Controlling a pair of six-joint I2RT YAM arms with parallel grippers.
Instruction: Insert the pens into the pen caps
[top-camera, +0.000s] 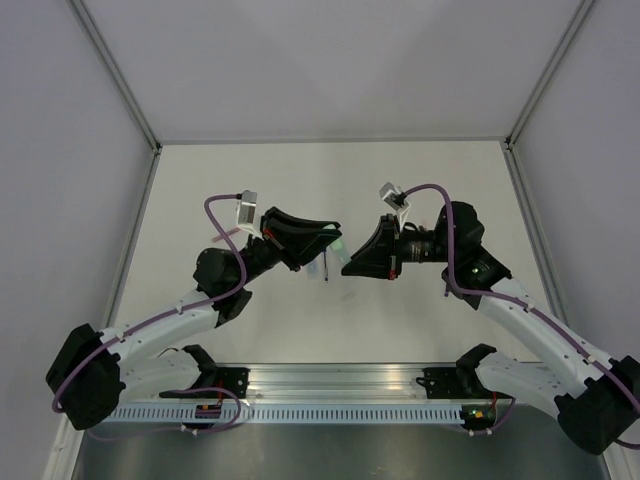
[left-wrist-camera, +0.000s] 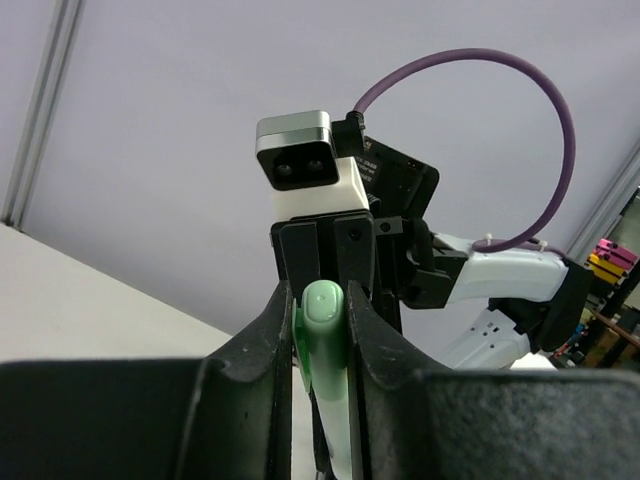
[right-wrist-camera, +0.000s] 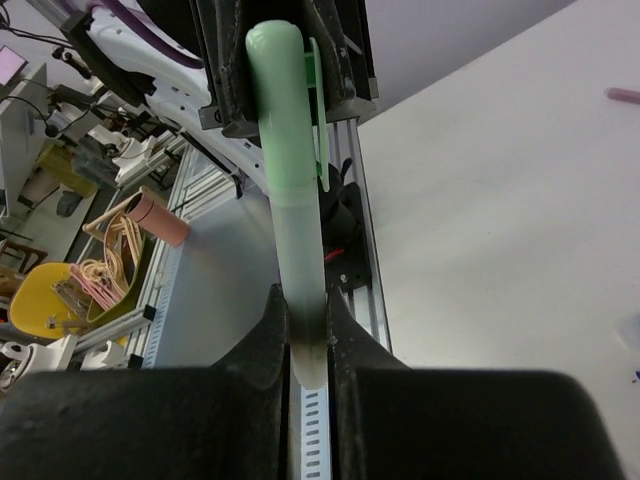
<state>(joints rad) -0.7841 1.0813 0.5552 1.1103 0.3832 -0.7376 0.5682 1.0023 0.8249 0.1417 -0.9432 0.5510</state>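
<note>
A mint green pen cap (right-wrist-camera: 283, 110) sits over the end of a pale translucent pen barrel (right-wrist-camera: 300, 280); the two form one straight line. My left gripper (left-wrist-camera: 322, 300) is shut on the green cap (left-wrist-camera: 325, 330). My right gripper (right-wrist-camera: 305, 330) is shut on the barrel's free end. In the top view both grippers, left (top-camera: 322, 243) and right (top-camera: 352, 258), meet tip to tip above the table's middle with the green cap (top-camera: 338, 243) between them. A thin pen with a dark tip (top-camera: 325, 268) lies on the table below them. A pink pen (right-wrist-camera: 622, 95) lies farther off.
The white table (top-camera: 330, 320) has grey walls at the back and sides. An aluminium rail (top-camera: 330, 385) with both arm bases runs along the near edge. A pink streak (top-camera: 228, 233) shows beside the left arm. A small pale blue thing (right-wrist-camera: 632, 332) is cut off at the right wrist view's edge.
</note>
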